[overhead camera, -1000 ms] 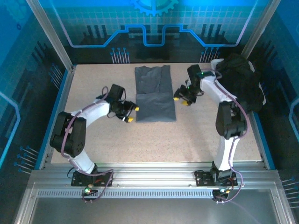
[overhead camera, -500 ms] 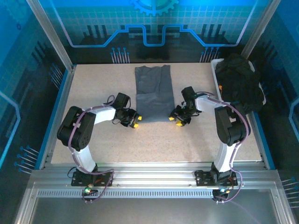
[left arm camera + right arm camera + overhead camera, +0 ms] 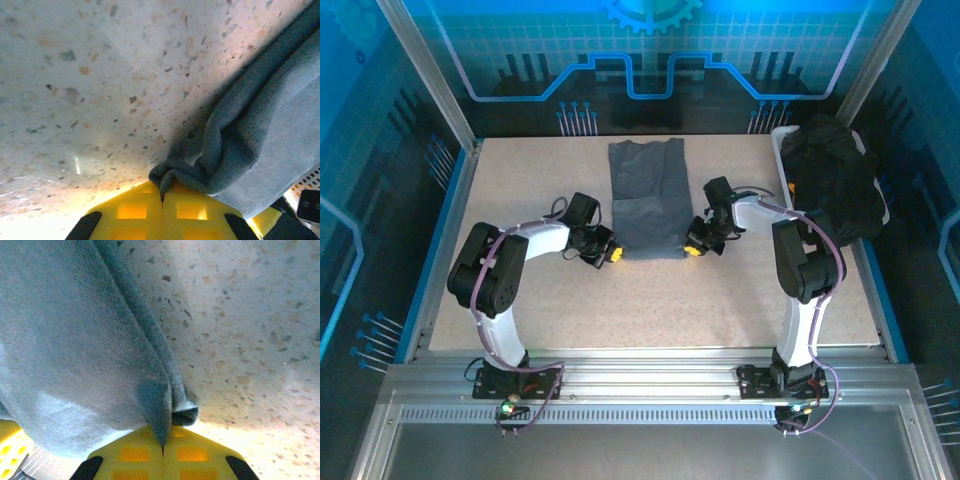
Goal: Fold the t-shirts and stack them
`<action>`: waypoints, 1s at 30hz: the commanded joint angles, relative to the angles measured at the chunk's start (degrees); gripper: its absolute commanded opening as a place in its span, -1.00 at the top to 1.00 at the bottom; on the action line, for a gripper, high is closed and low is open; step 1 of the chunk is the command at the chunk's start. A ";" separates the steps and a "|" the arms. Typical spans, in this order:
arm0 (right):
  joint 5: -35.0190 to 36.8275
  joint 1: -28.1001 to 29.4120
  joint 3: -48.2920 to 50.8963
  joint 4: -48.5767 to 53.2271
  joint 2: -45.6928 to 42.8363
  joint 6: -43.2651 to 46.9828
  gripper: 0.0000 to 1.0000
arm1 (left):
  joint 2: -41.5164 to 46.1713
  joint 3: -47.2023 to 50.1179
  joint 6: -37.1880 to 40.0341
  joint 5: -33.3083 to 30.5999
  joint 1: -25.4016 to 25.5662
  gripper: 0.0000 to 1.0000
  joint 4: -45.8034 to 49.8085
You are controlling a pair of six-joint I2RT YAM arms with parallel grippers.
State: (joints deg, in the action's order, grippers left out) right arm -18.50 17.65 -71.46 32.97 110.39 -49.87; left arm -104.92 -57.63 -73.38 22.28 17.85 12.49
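**Both corners pinched, shirt lying ahead of me**

My left gripper (image 3: 161, 192) is closed tight. A bunched fold of the blue-grey t-shirt (image 3: 648, 195) is caught where the yellow jaws meet. My right gripper (image 3: 162, 440) is closed the same way, with a peak of the same cloth nipped between its jaws. So I hold one shirt at two places, one grip on each arm.

In the top view the left grip sits at the shirt's near left corner and the right grip at its near right corner. The two are roughly level across the near short edge. The rest of the shirt lies flat on the table (image 3: 740, 300), stretching away from both grips. It is a narrow strip whose long axis runs from the edge I hold to its far end. Neither arm is nearer than the other, since each has its own corner.

I judge the next move to be a lift of this near edge, carried along the long axis toward the far end to halve the strip. It depends on both grips travelling together, or the fold will skew.

The count is two grippers, both occupied, and one blue-grey shirt. The black t-shirts (image 3: 835, 180) lie in a single heap to the right of the blue-grey shirt, well apart from it. I cannot tell how many that heap holds.
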 commanded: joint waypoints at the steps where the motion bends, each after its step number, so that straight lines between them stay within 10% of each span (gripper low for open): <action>1: 1.64 1.48 3.82 2.63 -5.83 1.31 1.00 | 4.70 1.72 2.93 0.25 -0.03 1.00 4.75; 16: -1.50 13.67 22.84 10.08 -30.29 -5.07 1.00 | 34.92 20.36 -0.66 1.16 13.68 1.00 14.52; 30: -1.69 4.01 -9.11 24.39 -19.42 -7.60 1.00 | 29.47 -3.28 -0.78 -5.88 4.27 1.00 11.35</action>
State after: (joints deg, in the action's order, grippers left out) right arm -19.14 24.36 -75.70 53.45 86.48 -56.88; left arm -71.22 -57.01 -73.45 18.61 24.71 27.51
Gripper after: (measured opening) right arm 0.046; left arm 0.050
